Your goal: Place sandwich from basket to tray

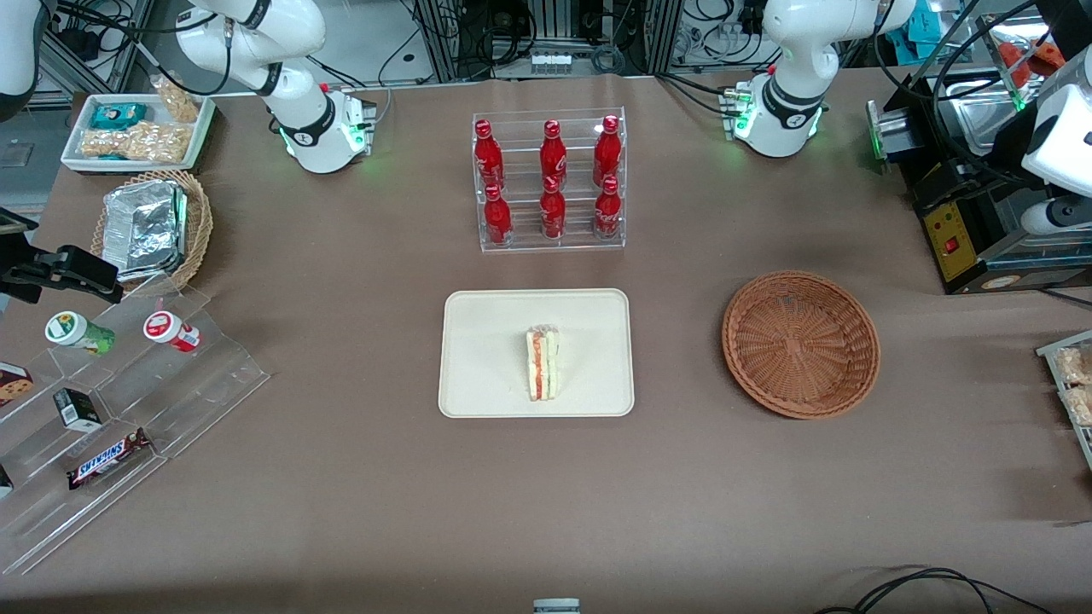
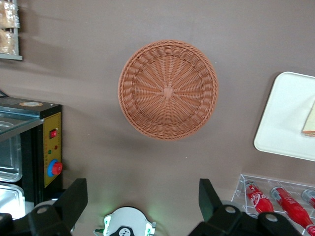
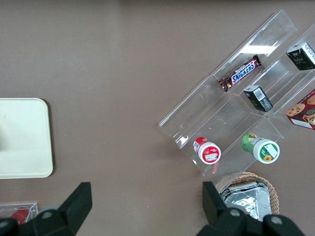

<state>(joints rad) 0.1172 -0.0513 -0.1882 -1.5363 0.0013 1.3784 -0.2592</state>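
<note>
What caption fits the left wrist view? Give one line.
Open gripper high above the empty basket; sandwich on the tray.

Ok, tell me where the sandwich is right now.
In the front view the sandwich lies on the tray, nearer the camera than the bottle rack; the gripper hovers open above the empty basket.

Brown table (image 1: 341, 512), tray (image 1: 486, 358), wicker basket (image 1: 800, 343), bottle rack (image 1: 549, 183), clear snack stand (image 1: 128, 401), gripper (image 2: 142, 201) above.

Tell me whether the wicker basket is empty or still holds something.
Empty: the basket shows only bare weave, the sandwich lies on the tray, and the open gripper hovers above the basket.
</note>
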